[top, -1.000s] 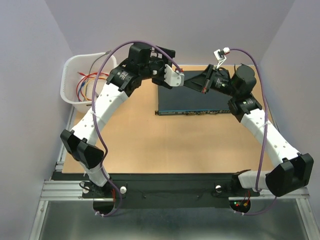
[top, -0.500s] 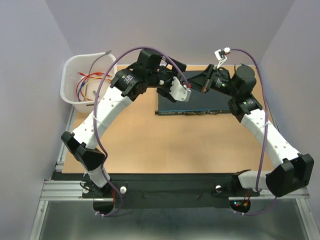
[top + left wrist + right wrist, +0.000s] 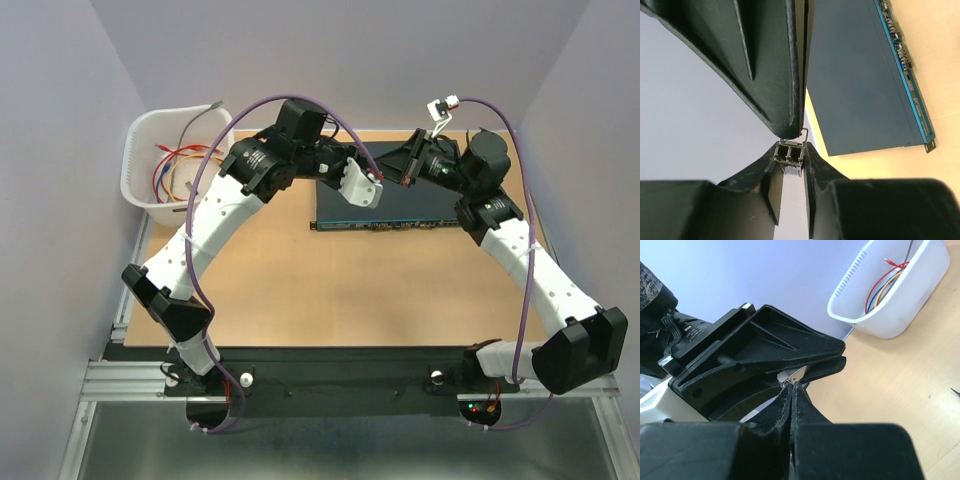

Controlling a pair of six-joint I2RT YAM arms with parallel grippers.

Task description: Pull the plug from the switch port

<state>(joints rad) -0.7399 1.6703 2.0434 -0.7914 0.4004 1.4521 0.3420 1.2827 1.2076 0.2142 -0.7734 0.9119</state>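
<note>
The switch is a flat dark box on the table, its teal socket face toward the arms. The plug, a small metal block with two square holes, hangs in the air above the switch's far left part, out of any port. My left gripper is shut on its two sides. My right gripper is shut too, its tips pinching the plug's thin wire latch from the other end. In the top view the left gripper and right gripper meet tip to tip.
A white plastic basket with coloured wires stands at the table's far left corner; its wall shows beyond the right wrist. Purple cables arch over both arms. Walls close in the table at the back and both sides.
My left arm swung right from the switch's left corner to the right gripper's tips, and its jaws closed from wide open onto the plug. The right arm stayed still.
</note>
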